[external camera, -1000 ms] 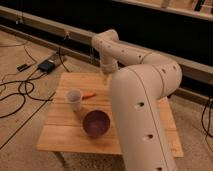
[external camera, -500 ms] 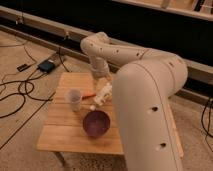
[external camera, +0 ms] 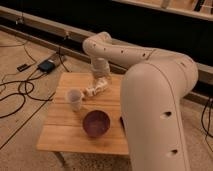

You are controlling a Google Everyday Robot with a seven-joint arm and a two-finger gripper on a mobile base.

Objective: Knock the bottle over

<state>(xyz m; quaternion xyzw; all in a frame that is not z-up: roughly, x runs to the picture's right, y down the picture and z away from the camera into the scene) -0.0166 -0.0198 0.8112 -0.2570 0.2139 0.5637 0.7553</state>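
The arm bends down over the table (external camera: 65, 137), tool (external camera: 100, 82) (grip unclear) by the bottle (external camera: 95, 90).

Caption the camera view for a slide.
Tool low over the wooden table, at the bottle, beside the cup and purple bowl.

A: What is the worktop (external camera: 65, 137) made of?
B: Pale matt wood with visible grain.
A: And the rest?
B: The gripper (external camera: 96, 89), low over the worktop's middle, is smooth cream plastic; the cup (external camera: 74, 99) translucent white plastic; the bowl (external camera: 96, 123) glossy dark purple.
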